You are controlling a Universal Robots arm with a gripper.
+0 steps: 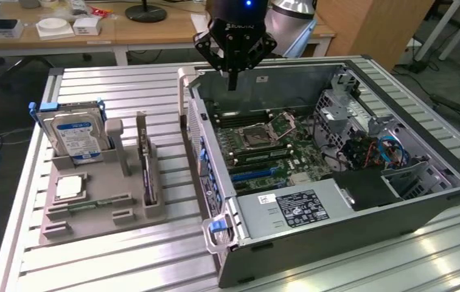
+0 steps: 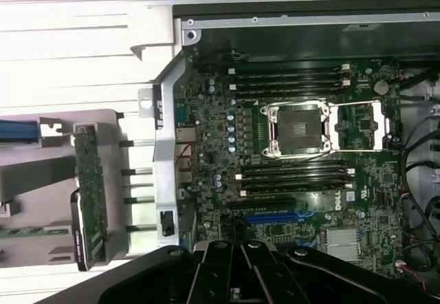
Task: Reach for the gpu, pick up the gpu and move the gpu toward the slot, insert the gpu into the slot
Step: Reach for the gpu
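Note:
The gpu [image 1: 145,169] is a thin dark card standing on edge in a slot of the grey holder [image 1: 100,210], in the exterior view's left half. In the wrist view the gpu [image 2: 90,195] appears edge-on, green with a dark end. My gripper [image 1: 232,84] hangs above the far end of the open computer case [image 1: 327,240], well apart from the card, its fingers shut together on nothing. The gripper [image 2: 239,257] shows over the motherboard. The blue slot [image 1: 252,174] lies on the motherboard, and the blue slot [image 2: 272,218] sits well below the fingertips.
A blue-labelled hard drive [image 1: 76,137] stands upright at the holder's far end. A silver chip [image 1: 69,187] and a green memory stick [image 1: 94,204] lie on the holder. The case's side wall [image 1: 201,152] rises between holder and motherboard. Desks stand behind the slatted table [image 1: 108,267].

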